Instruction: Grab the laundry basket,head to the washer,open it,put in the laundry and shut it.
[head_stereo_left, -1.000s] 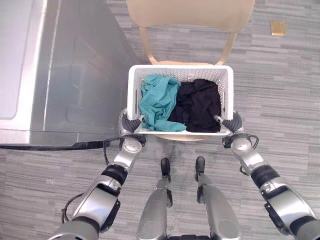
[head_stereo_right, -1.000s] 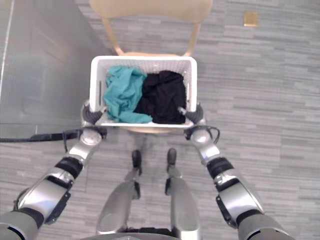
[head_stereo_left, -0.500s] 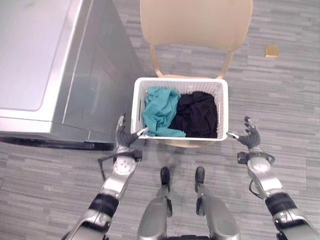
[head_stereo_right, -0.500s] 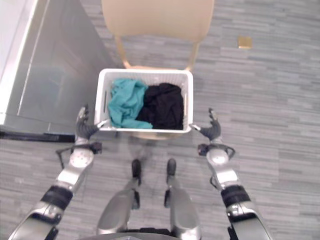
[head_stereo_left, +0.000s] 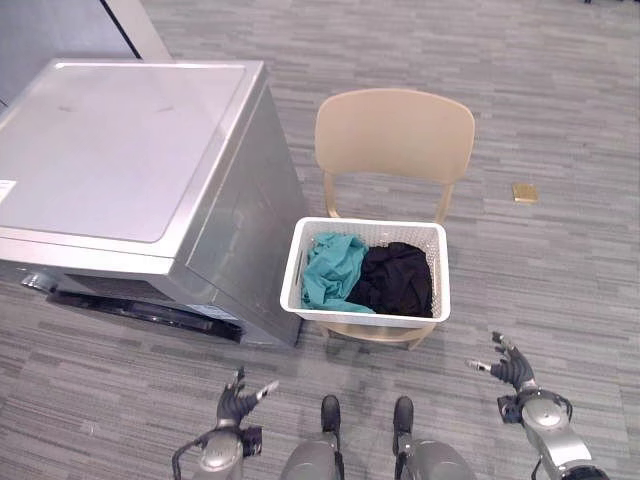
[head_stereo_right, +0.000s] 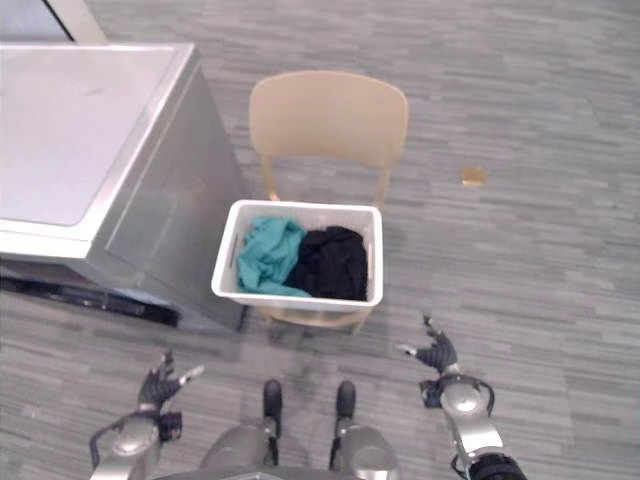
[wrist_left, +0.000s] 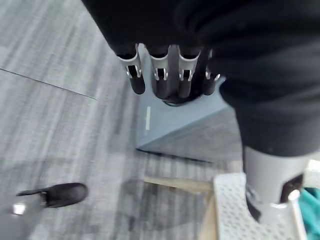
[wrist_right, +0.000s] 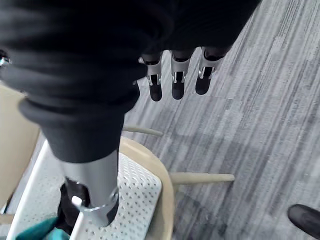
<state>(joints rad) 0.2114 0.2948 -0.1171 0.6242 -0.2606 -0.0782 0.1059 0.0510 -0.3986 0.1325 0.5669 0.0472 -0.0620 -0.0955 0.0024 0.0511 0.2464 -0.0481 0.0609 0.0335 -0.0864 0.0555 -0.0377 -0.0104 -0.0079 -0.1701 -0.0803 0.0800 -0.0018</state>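
Both hands, left and right, hung low with fingers released, holding nothing, well apart from the basket, which rested on the chair beside the washer, ungrabbed.

washer front face hidden under its top, chair seat covered by the laundry basket, small tan floor object too small to identify
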